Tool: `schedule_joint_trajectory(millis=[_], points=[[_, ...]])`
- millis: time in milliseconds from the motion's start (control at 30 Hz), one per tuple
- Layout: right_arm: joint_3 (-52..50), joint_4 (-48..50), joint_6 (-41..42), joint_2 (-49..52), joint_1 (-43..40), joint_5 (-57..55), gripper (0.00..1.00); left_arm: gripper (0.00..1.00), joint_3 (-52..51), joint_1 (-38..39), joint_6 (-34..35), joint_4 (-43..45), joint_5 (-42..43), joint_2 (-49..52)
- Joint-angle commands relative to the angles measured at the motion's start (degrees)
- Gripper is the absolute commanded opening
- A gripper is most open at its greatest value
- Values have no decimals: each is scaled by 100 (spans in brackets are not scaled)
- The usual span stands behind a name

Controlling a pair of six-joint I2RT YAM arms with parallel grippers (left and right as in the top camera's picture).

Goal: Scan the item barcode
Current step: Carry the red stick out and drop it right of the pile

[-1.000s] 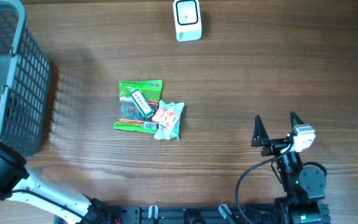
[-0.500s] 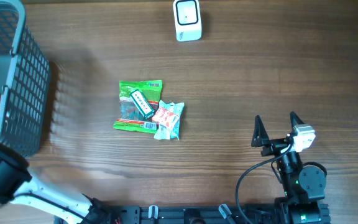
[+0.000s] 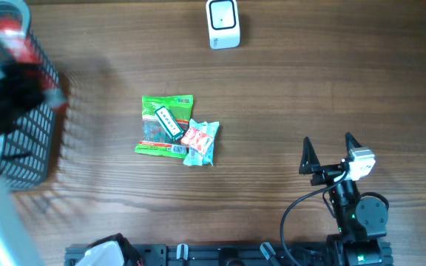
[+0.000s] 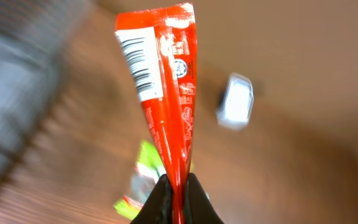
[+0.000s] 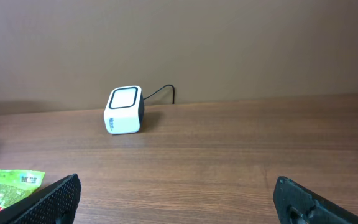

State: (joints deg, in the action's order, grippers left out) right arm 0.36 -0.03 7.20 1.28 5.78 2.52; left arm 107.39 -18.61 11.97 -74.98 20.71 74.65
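Wood-grain counter (image 3: 287,96) carried all items. At its left edge stood a dark mesh basket (image 3: 28,151). Above the basket, blurred in the overhead view, the left hand (image 4: 174,194) was clamped shut on the middle of a red packet (image 4: 169,93). Part of the packet stood upright above the fingers, with its barcode (image 4: 140,65) on a white panel near the top. Toward the counter's middle lay a green packet (image 3: 163,125), with a pale blue packet (image 3: 202,144) touching its right side. A white scanner (image 3: 222,24) sat at the far edge, its cable (image 5: 160,93) trailing behind. Near the near-right corner, the right hand (image 3: 328,142) was spread wide and held nothing.
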Motion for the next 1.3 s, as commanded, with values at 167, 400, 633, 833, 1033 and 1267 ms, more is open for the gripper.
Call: schedule_joint_trajectory(millis=[167,400,633,833,1033,1267], points=[[-7,17,-105,-24,-17,-50,99,4,-2592,3567,1178,1624,-382,986],[-7,17,-103,-24,-17,-50,100,4,-3447,5431,1880,3969,-387,2667],[-7,20,-105,-24,-17,-50,100,43,-3442,5740,2017,4328,-380,3174],[-7,17,-103,-24,-17,-50,100,100,-3180,5626,2140,4162,-361,2627],[-7,17,-103,-24,-17,-50,100,100,-2935,4688,1672,3751,-525,1338],[-7,15,-2,-24,-17,63,100,100,-2940,3316,1674,2275,-1128,968]])
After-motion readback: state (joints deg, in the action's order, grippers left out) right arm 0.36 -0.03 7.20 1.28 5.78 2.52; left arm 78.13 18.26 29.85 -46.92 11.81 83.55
